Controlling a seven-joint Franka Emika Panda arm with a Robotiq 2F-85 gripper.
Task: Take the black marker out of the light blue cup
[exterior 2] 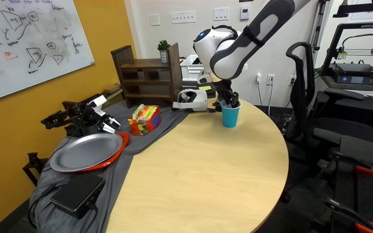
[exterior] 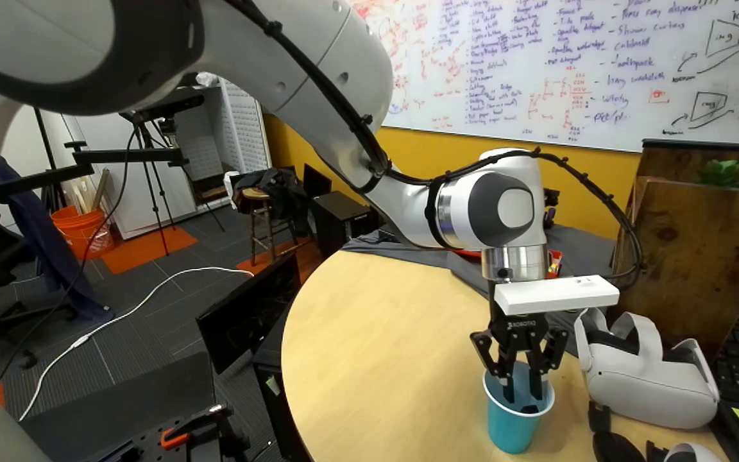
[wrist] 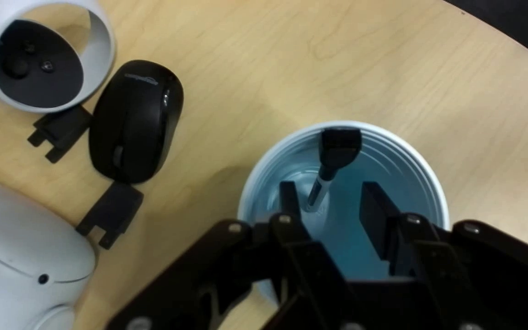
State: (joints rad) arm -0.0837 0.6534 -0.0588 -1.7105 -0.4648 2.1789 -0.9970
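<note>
The light blue cup (exterior: 514, 428) stands upright on the round table, and also shows in an exterior view (exterior 2: 230, 117) and the wrist view (wrist: 399, 169). The black marker (wrist: 338, 147) leans inside it, its thick dark end at the rim and its thin pale lower part on the cup's bottom. In an exterior view only a small dark part of the marker (exterior: 528, 409) shows. My gripper (wrist: 328, 195) is open and empty, its fingertips apart inside the cup's mouth. It points down into the cup in both exterior views (exterior: 523, 391) (exterior 2: 233, 103). The marker's thick end is beyond the fingertips, not between them.
A white headset (exterior: 648, 382) stands beside the cup. A black mouse (wrist: 135, 121) and a white ring controller (wrist: 99, 41) lie near it. A wooden shelf (exterior 2: 147, 77) stands behind the headset. The table's edge (exterior 2: 285, 155) curves close to the cup.
</note>
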